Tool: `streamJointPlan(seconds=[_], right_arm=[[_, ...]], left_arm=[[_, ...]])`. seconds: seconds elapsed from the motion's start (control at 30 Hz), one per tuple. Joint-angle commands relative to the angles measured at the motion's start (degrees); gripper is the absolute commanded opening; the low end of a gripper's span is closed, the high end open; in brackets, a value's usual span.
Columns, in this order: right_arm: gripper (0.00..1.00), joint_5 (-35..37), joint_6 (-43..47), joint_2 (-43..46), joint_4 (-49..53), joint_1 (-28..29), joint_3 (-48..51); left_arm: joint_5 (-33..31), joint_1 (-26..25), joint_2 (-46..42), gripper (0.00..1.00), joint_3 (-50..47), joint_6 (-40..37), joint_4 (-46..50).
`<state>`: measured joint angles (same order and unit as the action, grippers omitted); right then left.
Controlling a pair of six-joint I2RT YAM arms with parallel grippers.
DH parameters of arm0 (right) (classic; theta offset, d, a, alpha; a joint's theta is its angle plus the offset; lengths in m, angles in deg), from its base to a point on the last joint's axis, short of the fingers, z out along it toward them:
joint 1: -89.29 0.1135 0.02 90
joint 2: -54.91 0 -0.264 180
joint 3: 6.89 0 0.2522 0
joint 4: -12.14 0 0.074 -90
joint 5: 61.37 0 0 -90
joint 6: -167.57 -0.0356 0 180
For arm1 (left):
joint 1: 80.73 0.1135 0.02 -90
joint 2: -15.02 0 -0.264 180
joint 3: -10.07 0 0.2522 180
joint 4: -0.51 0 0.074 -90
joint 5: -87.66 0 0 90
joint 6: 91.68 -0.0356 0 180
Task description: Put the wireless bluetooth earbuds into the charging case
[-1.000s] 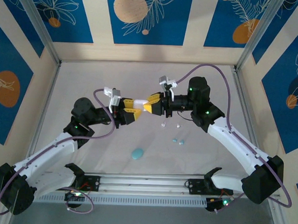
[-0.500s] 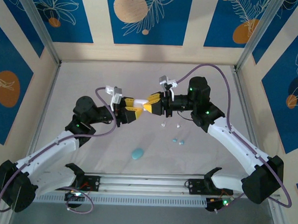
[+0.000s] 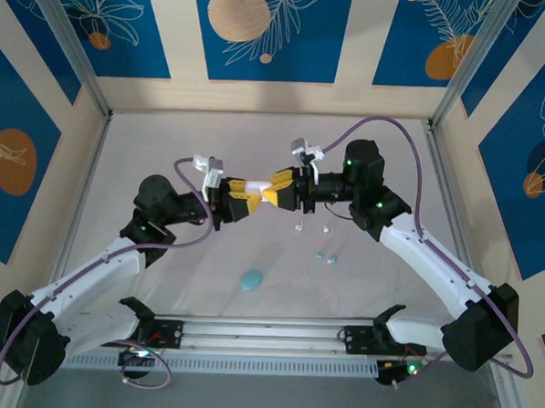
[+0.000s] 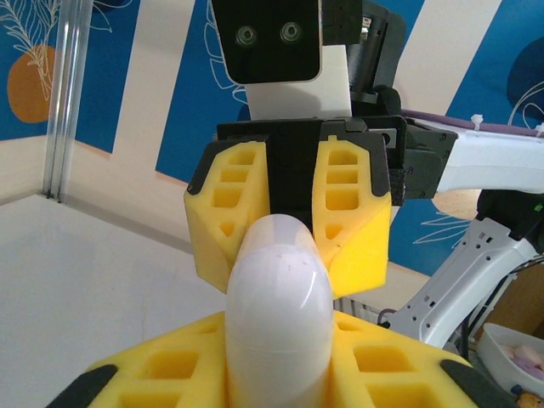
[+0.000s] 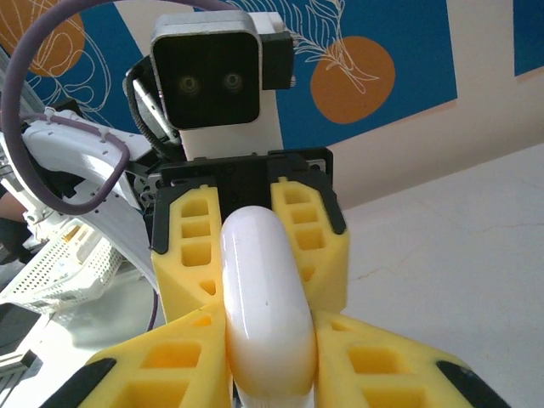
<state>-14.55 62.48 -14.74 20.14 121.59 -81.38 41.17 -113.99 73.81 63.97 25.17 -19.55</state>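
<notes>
**1. L pincer** [image 4: 276, 330]: closed on the white case [image 4: 276, 280], one yellow finger per flank. The case's near end sits btw the fingers. Held in mid-air, clear of the desk [image 3: 166, 144].

**2. R pincer** [image 5: 270, 330]: faces the L pincer tip to tip and takes the opp. end of the same case. Its fingers lie against both flanks, no gap seen. The case is glossy, rounded and elongated, and spans straight from one pincer to the other. Whether its lid is open or shut: can't tell.

**3. White buds** [image 3: 299, 227], 2 pcs: on the desk, just base-side of the R pincer, beneath it. The two lie a little apart from each other.

**4. Cyan buds** [image 3: 320, 256], 2 pcs: on the desk, base-side of the R pincer and further from it than the white pair. The two lie just beside each other.

**5. Cyan case** [image 3: 251, 280], 1 pc: flat on the desk, base-side of the L pincer and well apart from it. Sits to the L-arm side of the cyan buds. Open or shut: can't tell, too small.

**6. Back wall** [image 3: 263, 30]: beyond both pincers, pale wood w/ blue panels bearing orange discs and white leaf outlines.
</notes>
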Motion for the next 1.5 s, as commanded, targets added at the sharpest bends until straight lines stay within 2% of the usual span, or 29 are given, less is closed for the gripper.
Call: streamJointPlan(seconds=[0.0,0.17,0.27,0.53,0.7,0.77,0.83,1.0,1.1,1.23,1.37,1.47], right_arm=[[0.32,1.36,1.14,0.35,1.82,0.48,-0.25],[0.46,7.13,-2.97,0.07,5.56,-0.65,-2.00],[0.51,9.12,-5.21,-0.61,8.45,-1.76,-3.36],[0.59,8.87,-13.00,-1.98,9.45,-5.04,-5.07],[0.65,8.17,-13.82,-0.28,9.13,-5.27,-6.07],[0.66,10.94,-13.61,1.75,9.76,-5.68,-5.74],[0.65,17.57,-13.39,4.26,12.66,-6.73,-5.20],[0.57,26.38,-12.79,6.85,21.44,-12.99,-1.56],[0.50,32.05,-13.00,3.18,32.04,-17.28,-0.97],[0.49,28.31,-12.54,-5.37,39.93,-22.60,-0.88],[0.50,24.25,-10.04,-15.40,41.90,-20.79,-2.33],[0.50,26.61,-7.42,-23.64,43.52,-16.81,-6.00]], left_arm=[[1.82,-0.49,0.17,0.21,2.06,-0.55,-1.15],[2.86,-0.45,-0.64,0.17,2.05,-3.76,0.95],[2.99,-0.43,-1.39,0.16,2.05,-5.61,1.57],[2.95,-0.56,-1.78,0.17,1.89,-7.43,2.20],[-1.06,-0.55,-2.70,0.18,0.15,-8.71,2.58],[-3.37,-0.58,-3.41,0.18,-0.92,-9.56,3.02],[-5.95,-0.55,-4.22,0.18,-2.06,-10.30,3.35],[-10.10,-0.55,-6.44,0.18,-4.29,-11.02,3.47],[-11.05,-0.57,-7.27,0.18,-4.87,-10.77,3.70],[-11.50,-0.54,-8.23,0.18,-5.10,-10.42,4.18],[-12.09,-0.56,-9.06,0.19,-5.39,-9.99,4.77],[-12.76,-0.55,-9.86,0.18,-5.68,-9.54,4.94]])
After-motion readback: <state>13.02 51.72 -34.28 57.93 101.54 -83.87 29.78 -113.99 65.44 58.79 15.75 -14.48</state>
